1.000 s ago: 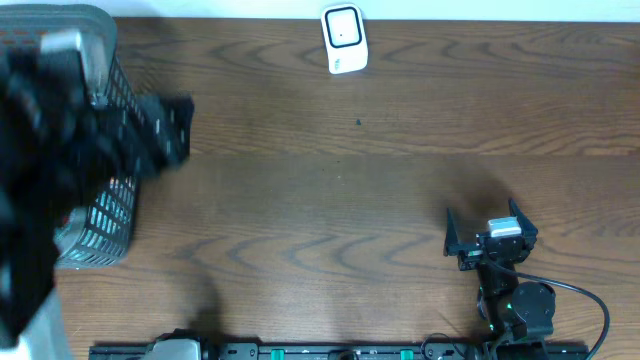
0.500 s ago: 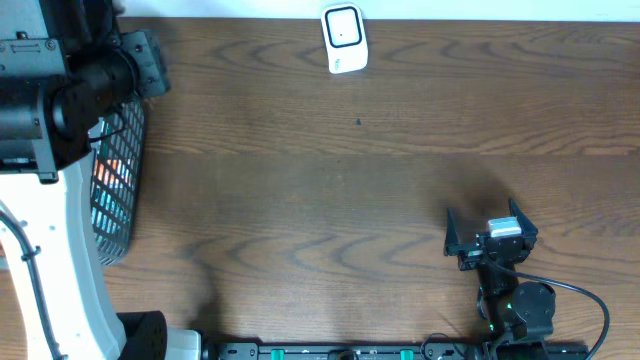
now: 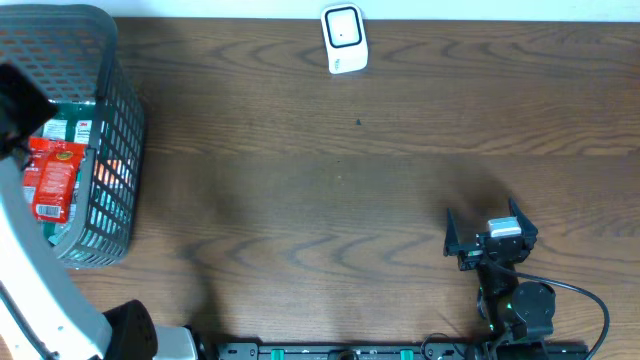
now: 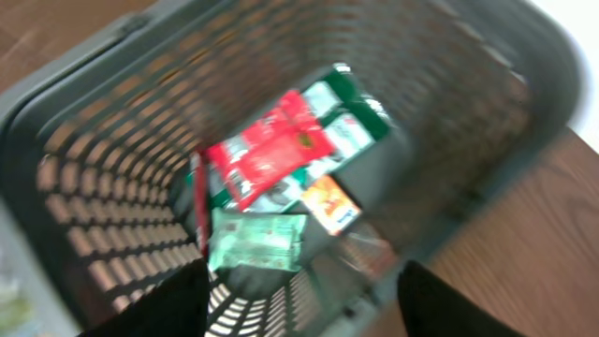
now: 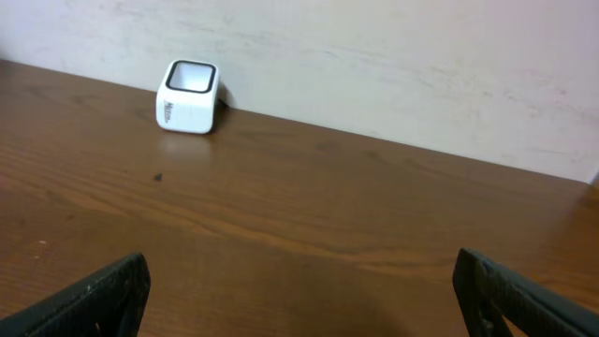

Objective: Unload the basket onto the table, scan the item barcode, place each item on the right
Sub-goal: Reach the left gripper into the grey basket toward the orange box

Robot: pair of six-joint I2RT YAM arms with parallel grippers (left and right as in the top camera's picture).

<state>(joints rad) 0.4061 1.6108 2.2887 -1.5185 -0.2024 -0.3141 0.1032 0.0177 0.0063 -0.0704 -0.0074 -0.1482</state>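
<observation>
L claw [image 4: 301, 271] is hovering over grey mesh plastic basket [image 4: 524, 84], fingers spread wide, nothing betw. them. Task item, red plastic packet [image 4: 271, 154], is lying inside basket atop green/white packs [image 4: 253, 239]. R claw [image 5: 301, 257] is standing fully open, empty, low over brown wooden surface [image 3: 330, 200], facing white cube scanner [image 5: 190, 96].

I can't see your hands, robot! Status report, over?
Left gripper open, empty, above basket. Right gripper open, empty. Red packet in basket, not picked. Nothing between basket and scanner.

The basket [image 4: 112, 140] and its packets [image 4: 271, 154] are blurred, their print unreadable.
</observation>
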